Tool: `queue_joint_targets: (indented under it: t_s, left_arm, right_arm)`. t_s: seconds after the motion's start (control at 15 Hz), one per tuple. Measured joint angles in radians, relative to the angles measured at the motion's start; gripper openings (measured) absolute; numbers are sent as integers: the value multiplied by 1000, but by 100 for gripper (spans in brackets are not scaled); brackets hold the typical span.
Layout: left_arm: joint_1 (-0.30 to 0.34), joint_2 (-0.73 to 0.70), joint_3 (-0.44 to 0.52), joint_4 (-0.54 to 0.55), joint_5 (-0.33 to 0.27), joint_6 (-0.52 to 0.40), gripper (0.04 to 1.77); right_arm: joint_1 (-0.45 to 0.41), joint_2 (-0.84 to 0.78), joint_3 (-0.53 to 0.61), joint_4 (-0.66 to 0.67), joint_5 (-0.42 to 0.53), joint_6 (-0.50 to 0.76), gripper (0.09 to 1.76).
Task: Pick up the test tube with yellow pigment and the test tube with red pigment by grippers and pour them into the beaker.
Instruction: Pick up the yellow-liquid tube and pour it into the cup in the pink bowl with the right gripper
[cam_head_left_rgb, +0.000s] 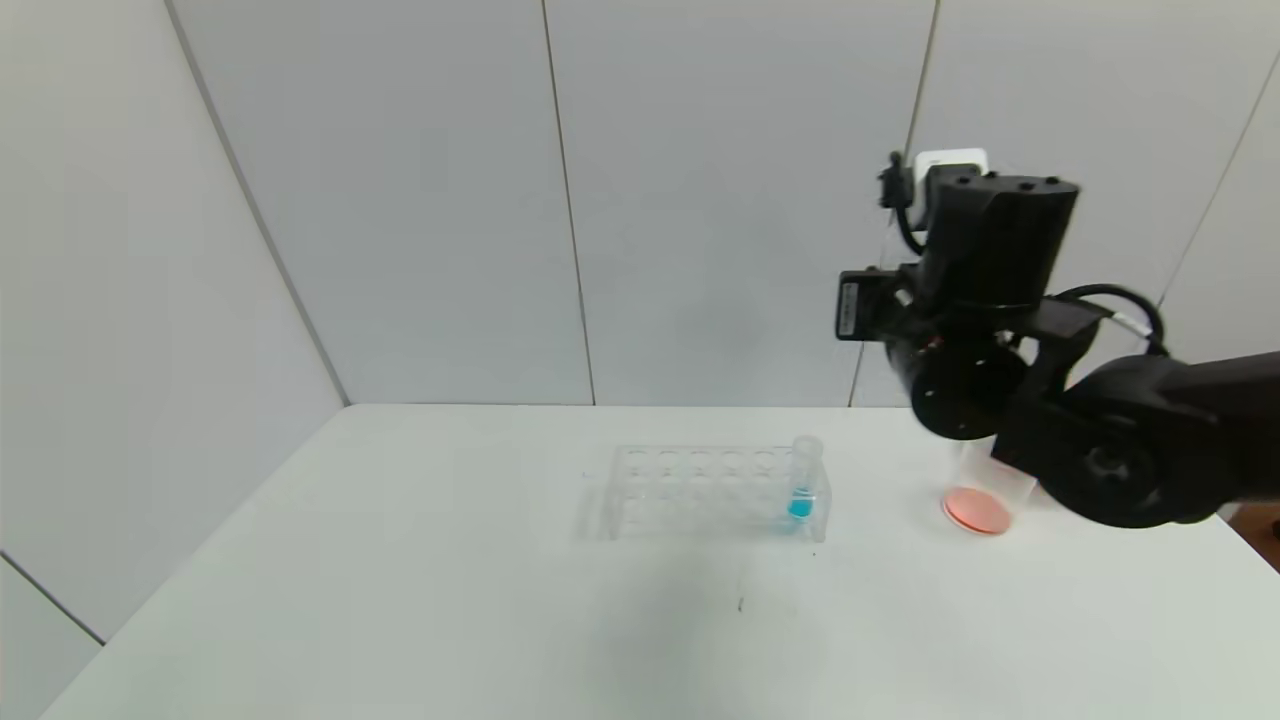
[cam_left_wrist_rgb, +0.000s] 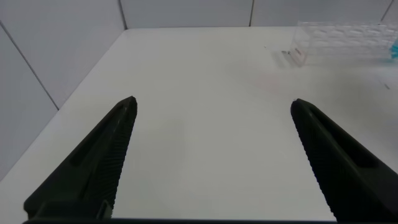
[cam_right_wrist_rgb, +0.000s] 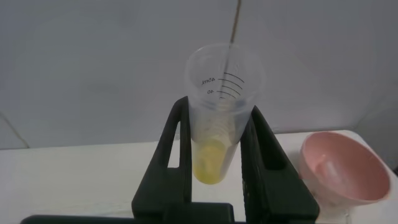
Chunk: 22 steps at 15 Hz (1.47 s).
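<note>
My right gripper (cam_right_wrist_rgb: 217, 107) is shut on the test tube with yellow pigment (cam_right_wrist_rgb: 211, 163), a clear tube with printed scale lines and yellow liquid pooled at its rounded end. In the head view the right arm (cam_head_left_rgb: 985, 300) hangs high at the right and hides the tube and the fingers. Just below it stands the beaker (cam_head_left_rgb: 980, 500), clear-walled with a pinkish-orange bottom. The test tube with red pigment is out of view. Over the bare left part of the table, my left gripper (cam_left_wrist_rgb: 213, 109) is open and empty.
A clear tube rack (cam_head_left_rgb: 715, 492) sits mid-table with one blue-tipped tube (cam_head_left_rgb: 803, 480) at its right end; the rack (cam_left_wrist_rgb: 341, 42) also shows far off in the left wrist view. A pink bowl (cam_right_wrist_rgb: 345, 167) rests on the table beside the right gripper. Grey walls close the back.
</note>
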<state>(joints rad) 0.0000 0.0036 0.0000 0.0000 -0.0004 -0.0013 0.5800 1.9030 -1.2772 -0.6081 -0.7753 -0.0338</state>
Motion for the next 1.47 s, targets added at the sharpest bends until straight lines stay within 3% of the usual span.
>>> queue_joint_targets:
  t_s: [0.27,0.4,0.6,0.87,1.33,1.47]
  left_arm:
    - [0,0,0,0,0,0,176]
    - [0,0,0,0,0,0,176]
    - [0,0,0,0,0,0,176]
    - [0,0,0,0,0,0,176]
    - [0,0,0,0,0,0,176]
    - [0,0,0,0,0,0,176]
  right_arm:
    - [-209,-122,102,2,254,-52,51]
    - [-336,-182,184,1,427,-107,51]
    - [-511,-239,282,-11,693,-228,51]
    - [-699,-259,354,-46,934,-474,51]
    - [-835,-145,374,-208,1183,-686,51]
    - [-847,-103,379,-259,1199,-733,51]
